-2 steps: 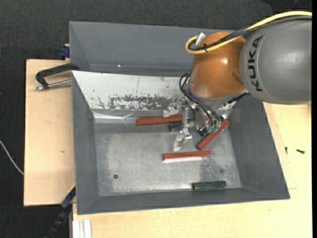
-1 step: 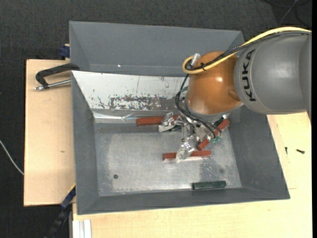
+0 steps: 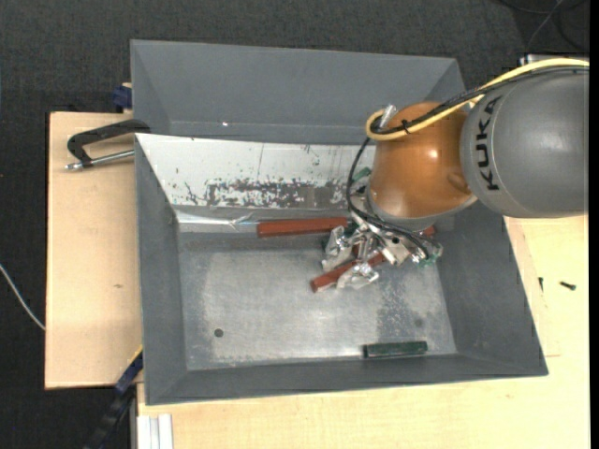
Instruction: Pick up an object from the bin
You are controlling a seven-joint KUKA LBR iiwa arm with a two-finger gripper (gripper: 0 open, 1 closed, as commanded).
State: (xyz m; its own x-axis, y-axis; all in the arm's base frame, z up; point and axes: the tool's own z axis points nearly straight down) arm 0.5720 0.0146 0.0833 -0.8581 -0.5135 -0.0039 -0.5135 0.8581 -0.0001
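Right at the tips of the fingers (image 3: 360, 258), on their lower-left side, there's a short reddish-brown stick-like piece (image 3: 328, 282). It lies tilted on the bin floor, with one end tucked up against the metal. I honestly can't tell if the fingers are clamped on it or loose, since the shiny parts are too jumbled to read. The orange dome-shaped wrist cover (image 3: 416, 171) sits just above them.

Up and left of the fingers, a longer reddish-brown bar (image 3: 295, 227) lies flat along the foot of the far wall. Well below them, a dark green marker-shaped stick (image 3: 395, 349) rests against the near wall.

The grey metal bin (image 3: 281, 363) has a scuffed, speckled floor and a reflective far wall. It sits on a pale wooden counter (image 3: 328, 419), with dark carpet (image 3: 281, 7) beyond.

The short piece itself looks dull red-brown, slim and straight.
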